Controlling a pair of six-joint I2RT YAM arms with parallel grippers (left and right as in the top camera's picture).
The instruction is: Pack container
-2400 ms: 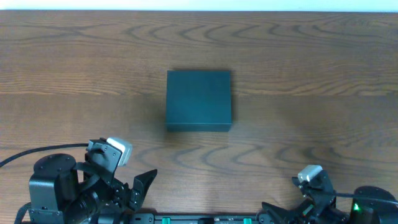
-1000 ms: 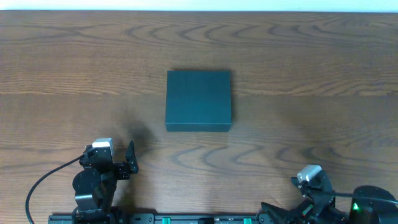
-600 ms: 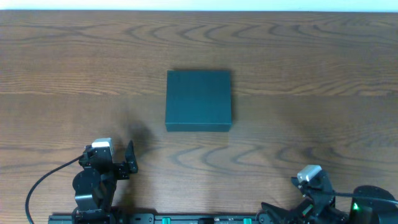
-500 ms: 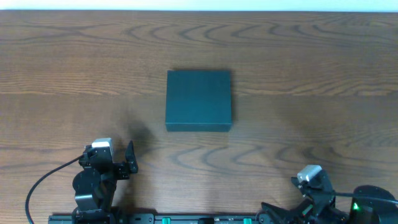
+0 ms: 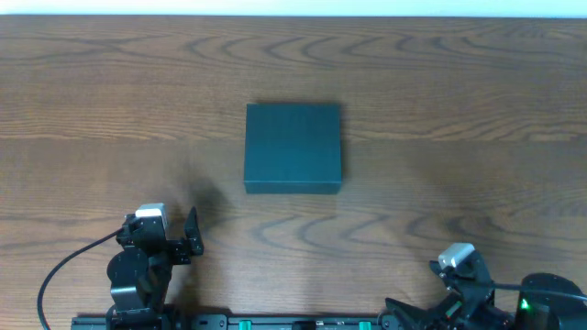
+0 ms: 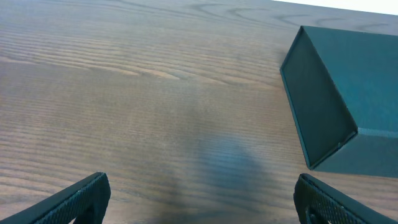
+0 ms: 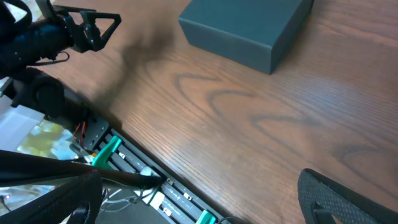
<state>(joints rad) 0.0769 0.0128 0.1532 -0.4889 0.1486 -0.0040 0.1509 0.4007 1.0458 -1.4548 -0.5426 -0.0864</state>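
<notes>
**Operator:** Where did the box sit against my claws?

**Reviewer:** On your table (image 5: 459, 110), the container (image 5: 293, 147) lay ahead of both claws with its lid flat down. From your left gripper (image 6: 202, 186) it was forward and off to the right, well apart. From your right gripper (image 7: 199, 199) it was forward and to the left, also well apart.

**Operator:** And how were the claws set?

**Reviewer:** You had both spread wide, pinching nothing, parked low at the near edge. I'd judge that this kept them out of the box's way and left your view of it open.

**Operator:** Why was the lid shut?

**Reviewer:** Either your packing was finished or it had not begun; I couldn't tell which. I saw no loose goods between your claws and the box.
</notes>
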